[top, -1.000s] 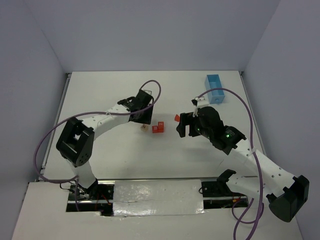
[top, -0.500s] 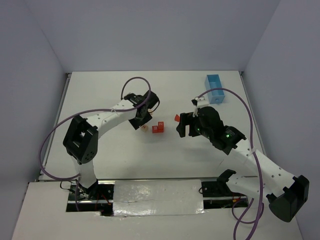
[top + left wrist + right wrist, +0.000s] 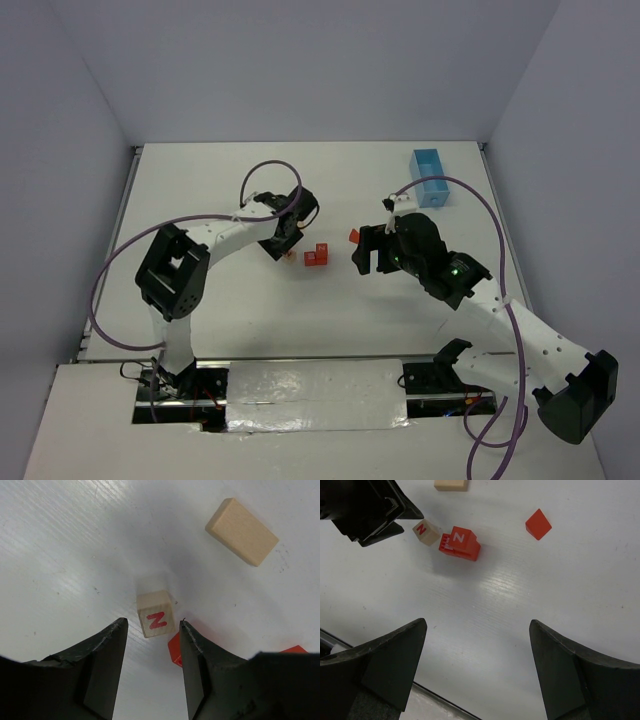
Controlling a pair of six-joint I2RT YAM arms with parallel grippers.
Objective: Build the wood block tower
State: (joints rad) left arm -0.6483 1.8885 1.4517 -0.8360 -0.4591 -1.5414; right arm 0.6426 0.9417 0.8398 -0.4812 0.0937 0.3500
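Cube of pale tan wood point(image 3: 156, 614), red N | light, stiff: take flat sides | left gripper point(image 3: 152, 624) released, just short of it | right gripper point(image 3: 477, 624) released

Tallied: tan cube point(image 3: 426, 531), one; tan oblong block point(image 3: 451, 484), one; red blocks point(image 3: 461, 539), at least three; blue tray point(image 3: 430, 175), one.

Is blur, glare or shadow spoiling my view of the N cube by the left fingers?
Left wrist: the N cube is sharp, with only a soft shadow around it; the dark fingers show little detail. Right wrist: crisp, no glare. Top external: evenly lit, red blocks too small to read.
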